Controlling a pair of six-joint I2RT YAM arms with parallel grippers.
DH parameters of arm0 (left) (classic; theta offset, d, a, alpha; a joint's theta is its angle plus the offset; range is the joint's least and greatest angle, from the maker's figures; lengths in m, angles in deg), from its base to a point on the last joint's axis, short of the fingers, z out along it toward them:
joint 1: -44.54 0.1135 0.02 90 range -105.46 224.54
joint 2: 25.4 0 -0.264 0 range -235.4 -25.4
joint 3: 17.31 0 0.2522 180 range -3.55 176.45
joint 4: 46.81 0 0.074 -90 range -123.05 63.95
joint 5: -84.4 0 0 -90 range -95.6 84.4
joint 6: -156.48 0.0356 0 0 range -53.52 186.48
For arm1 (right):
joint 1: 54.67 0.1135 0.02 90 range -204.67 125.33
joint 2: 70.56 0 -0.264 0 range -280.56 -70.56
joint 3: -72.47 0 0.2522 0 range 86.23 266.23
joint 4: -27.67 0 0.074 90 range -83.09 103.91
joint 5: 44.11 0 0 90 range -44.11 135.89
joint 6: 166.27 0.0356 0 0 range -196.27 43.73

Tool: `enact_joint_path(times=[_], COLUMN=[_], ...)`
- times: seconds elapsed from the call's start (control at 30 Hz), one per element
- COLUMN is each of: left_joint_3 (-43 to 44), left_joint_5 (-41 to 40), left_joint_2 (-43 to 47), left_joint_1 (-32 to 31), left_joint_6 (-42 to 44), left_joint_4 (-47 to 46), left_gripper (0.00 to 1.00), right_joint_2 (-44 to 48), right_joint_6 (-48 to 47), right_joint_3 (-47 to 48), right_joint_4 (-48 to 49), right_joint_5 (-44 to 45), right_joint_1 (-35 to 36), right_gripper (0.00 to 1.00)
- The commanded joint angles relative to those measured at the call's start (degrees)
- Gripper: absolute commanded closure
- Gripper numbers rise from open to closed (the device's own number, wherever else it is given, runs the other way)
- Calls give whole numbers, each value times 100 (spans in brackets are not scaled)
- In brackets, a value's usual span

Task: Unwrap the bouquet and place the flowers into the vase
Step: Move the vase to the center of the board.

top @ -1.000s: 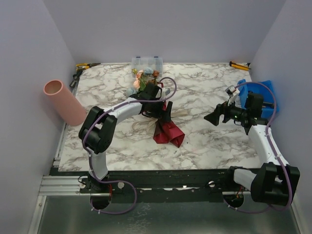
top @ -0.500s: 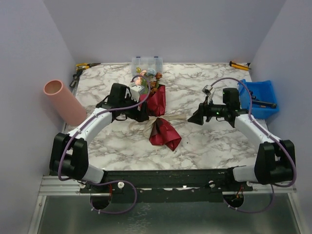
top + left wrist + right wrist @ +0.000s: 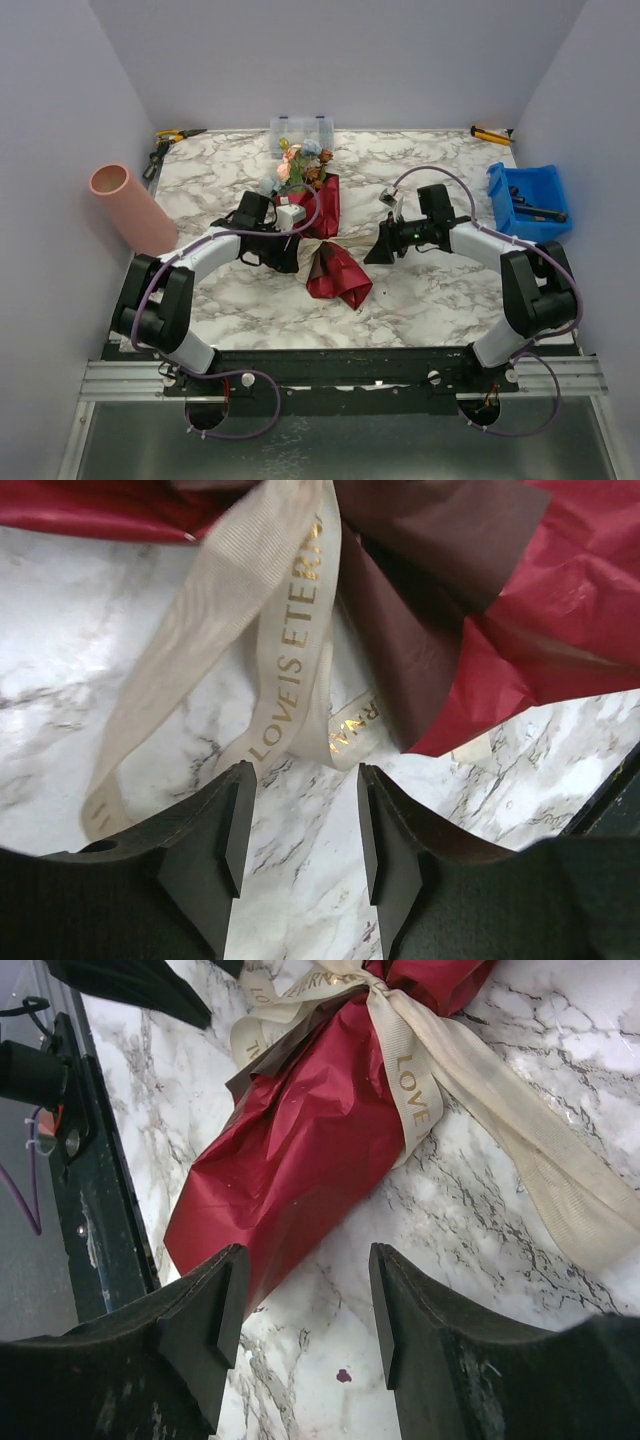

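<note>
Untying is the step in hand: the bouquet (image 3: 336, 275) lies mid-table, its ribbon (image 3: 290, 630) knotted, the vase (image 3: 130, 208) at the left edge; left gripper (image 3: 300, 785) and right gripper (image 3: 305, 1265) hover half-wide, seemingly empty; next, pinch a ribbon tail and pull.

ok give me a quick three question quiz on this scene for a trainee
1. True or false: the ribbon is knotted around the bouquet.
2. Where is the vase? A by the left wall; B in the blue bin; C between the arms.
3. Fill in: the left end effector and right end effector both stand ___, holding nothing.
Key: 1 true; 2 A; 3 open.
</note>
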Motion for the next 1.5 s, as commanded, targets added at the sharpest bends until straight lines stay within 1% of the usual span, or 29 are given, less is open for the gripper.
enact_joint_path(times=[0.0,0.17,0.33,0.37,0.4,0.43,0.5,0.6,0.67,0.77,0.9,1.07,1.17,1.3,1.47], left_joint_3=[-139,-21,131,159,178,182,136,2,-98,-200,-208,-160,-63,121,269], left_joint_5=[-196,-335,-724,-794,-884,-948,-1023,-721,-694,-620,-398,-384,-556,-858,-1287], left_joint_2=[-396,-612,-685,-675,-652,-592,-380,224,628,900,573,91,-206,-624,-830], left_joint_1=[-338,-434,-433,-434,-430,-418,-360,-183,-136,-132,-143,-316,-464,-486,-486], left_joint_6=[-30,-193,-392,-428,-474,-491,-526,-546,-550,-517,-405,-284,-325,-439,-603], left_joint_4=[-32,-124,-243,-267,-300,-334,-411,-427,-392,-106,292,319,274,150,-67], left_gripper=[50,50,49,49,53,57,58,58,57,56,57,58,58,57,57], right_joint_2=[-55,-276,-558,-600,-638,-660,-665,-620,-612,-639,-674,-682,-690,-712,-703], right_joint_6=[-35,-15,-136,-148,-162,-166,-193,-213,-193,-186,-177,-181,-190,-219,-192], right_joint_3=[55,24,129,162,189,209,220,210,211,232,233,228,231,228,222], right_joint_4=[158,181,44,15,-19,-40,-75,-76,-58,-76,-78,-76,-85,-102,-43], right_joint_5=[-333,-567,-618,-646,-671,-667,-623,-468,-442,-518,-629,-631,-636,-710,-965], right_joint_1=[50,289,710,776,827,838,855,856,855,853,850,856,855,853,895], right_gripper=[41,40,40,40,40,40,40,40,40,40,40,40,39,39,38])
